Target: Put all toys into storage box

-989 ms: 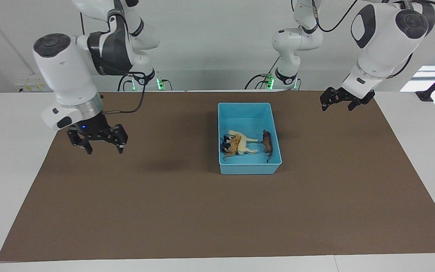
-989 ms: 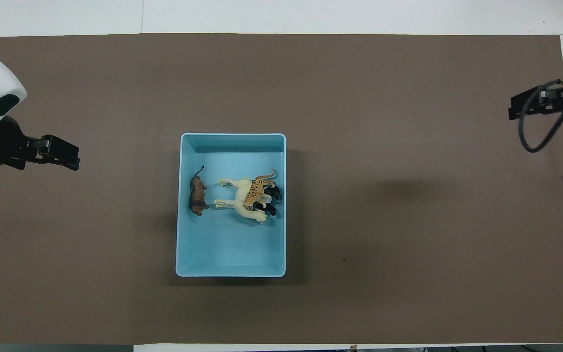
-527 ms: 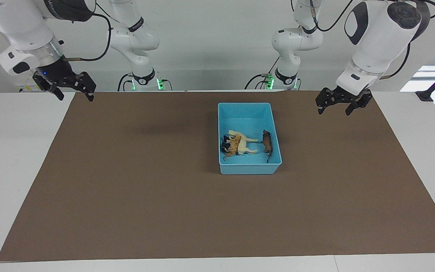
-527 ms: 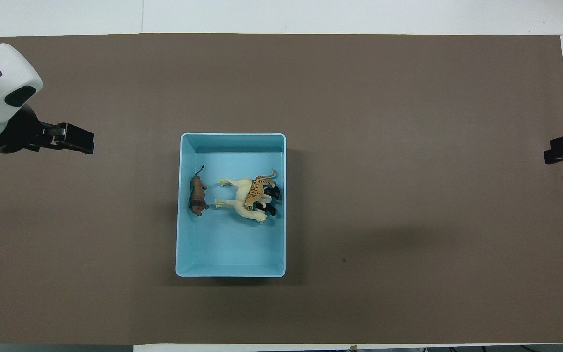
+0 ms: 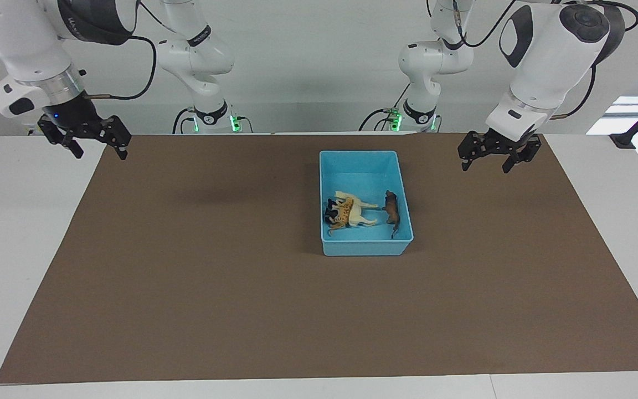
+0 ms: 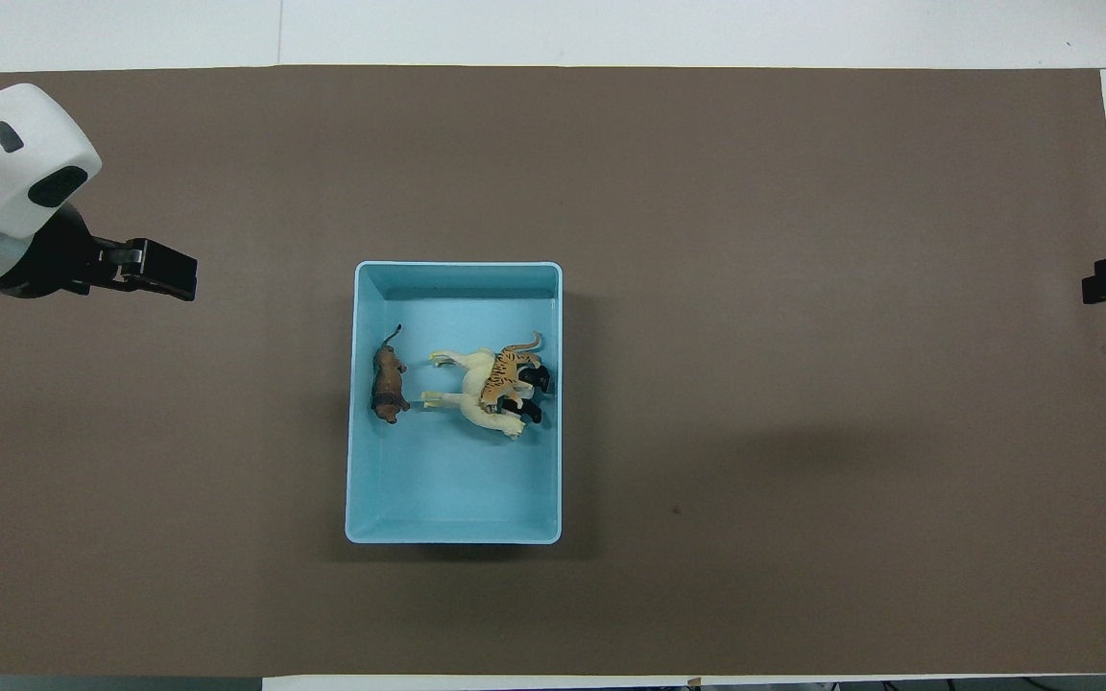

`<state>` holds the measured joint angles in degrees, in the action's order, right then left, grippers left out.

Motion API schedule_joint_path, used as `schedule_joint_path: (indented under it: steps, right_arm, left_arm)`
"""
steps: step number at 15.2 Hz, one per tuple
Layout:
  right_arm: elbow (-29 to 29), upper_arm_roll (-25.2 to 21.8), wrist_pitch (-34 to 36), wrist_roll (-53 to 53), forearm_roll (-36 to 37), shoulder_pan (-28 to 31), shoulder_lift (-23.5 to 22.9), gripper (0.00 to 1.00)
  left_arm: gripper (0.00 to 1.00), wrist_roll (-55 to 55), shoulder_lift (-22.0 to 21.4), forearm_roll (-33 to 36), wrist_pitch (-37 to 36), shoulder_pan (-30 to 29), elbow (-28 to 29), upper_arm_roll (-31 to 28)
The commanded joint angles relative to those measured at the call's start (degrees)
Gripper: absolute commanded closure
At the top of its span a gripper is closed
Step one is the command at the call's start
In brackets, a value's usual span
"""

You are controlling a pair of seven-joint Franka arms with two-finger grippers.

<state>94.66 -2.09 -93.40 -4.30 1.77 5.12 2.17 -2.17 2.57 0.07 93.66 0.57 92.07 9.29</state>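
Overhead view: four toys (image 6: 476, 389) inside one storage box (image 6: 358, 403); two hands, both spread, empty.

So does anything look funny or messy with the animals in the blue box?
A little. In the storage box the tiger lies on the horse, with the panda tucked under them against the wall. The lion sits apart. Nothing spilled or broken.

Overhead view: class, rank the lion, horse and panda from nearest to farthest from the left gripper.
From the left gripper:
1. Lion, by the storage box wall toward the left arm's end.
2. Horse, mid-box.
3. Panda, by the wall toward the right arm's end.
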Motion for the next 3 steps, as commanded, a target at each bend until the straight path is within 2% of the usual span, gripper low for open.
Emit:
schedule_joint_path:
  steps: [1, 3]
  right_arm:
    - [1.0, 0.4, -0.6, -1.1, 0.3, 0.9, 1.0, 0.0]
    - [1.0, 0.4, -0.6, -1.1, 0.2, 0.9, 1.0, 0.0]
  left_arm:
    - [0.0, -1.8, 0.6, -0.2, -0.7, 0.2, -1.4, -0.7]
    - [0.0, -1.3, 0.6, 0.0, -0.6, 0.2, -1.4, -0.9]
